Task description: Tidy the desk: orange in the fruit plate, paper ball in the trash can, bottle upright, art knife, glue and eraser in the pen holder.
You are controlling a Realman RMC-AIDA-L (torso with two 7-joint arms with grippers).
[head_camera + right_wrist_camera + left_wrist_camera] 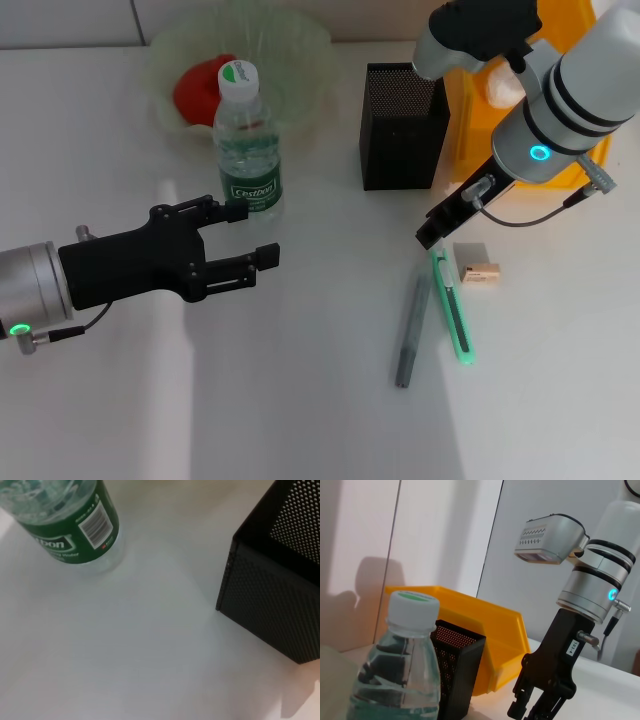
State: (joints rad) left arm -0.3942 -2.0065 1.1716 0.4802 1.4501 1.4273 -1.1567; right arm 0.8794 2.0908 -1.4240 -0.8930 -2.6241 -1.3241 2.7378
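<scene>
A: Bottle (247, 140) is upright at the far left; the left gripper (243, 235) beside it gapes wide, holding nothing.

B: The green art knife (451, 305) lies near-to-far, its far tip just under the right gripper (432, 232), whose jaws are open, though how far and whether they are moving I cannot tell.

— What carries everything?
— A white tabletop (300, 420).
— What lies on it?
— At the back, a pale green fruit plate (300, 45) and, near it, an upright water bottle (246, 140). A black mesh pen holder (400, 125) stands beside a yellow bin (475, 120). Nearer the front lie a green art knife (453, 305), a grey glue stick (411, 330) alongside it, and an eraser (478, 263) just beside the knife.
</scene>
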